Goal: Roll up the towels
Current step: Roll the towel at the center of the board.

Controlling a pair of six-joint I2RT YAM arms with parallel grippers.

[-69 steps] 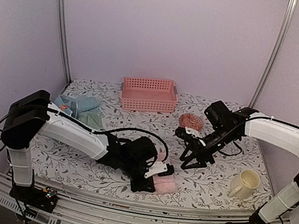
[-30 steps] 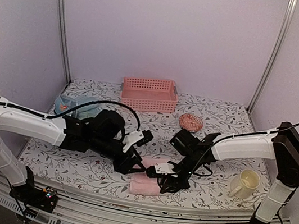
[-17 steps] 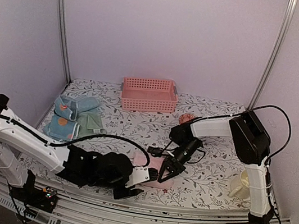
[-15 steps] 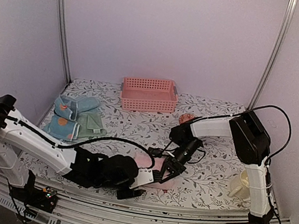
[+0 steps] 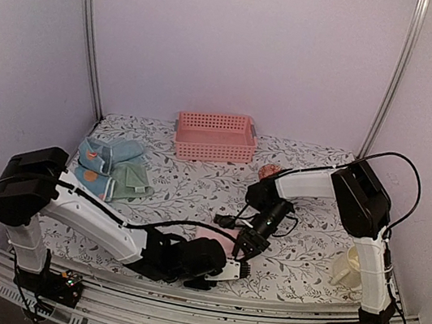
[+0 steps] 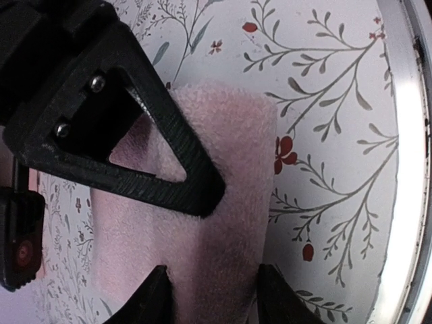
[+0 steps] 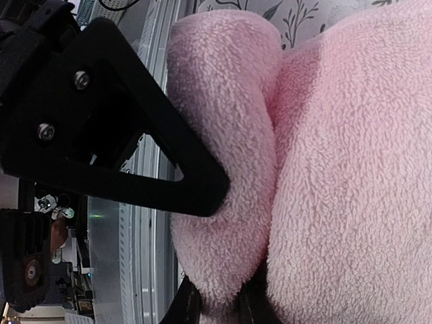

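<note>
Four towels: pink towel front centre, mostly hidden by both grippers, plus spotted blue towel, light blue towel and green towel piled back left. One basket. One mug, half hidden. Right gripper pinches the pink towel's rolled fold. Left gripper straddles its edge, grip unclear.

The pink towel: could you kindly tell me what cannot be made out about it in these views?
- Left wrist: the left tool's lower finger is cut by the bottom edge; grip unclear.
- Top external: pink towel mostly hidden under that and the right tool; roll extent unclear.
- Right wrist: the towel runs past the right edge.
</note>
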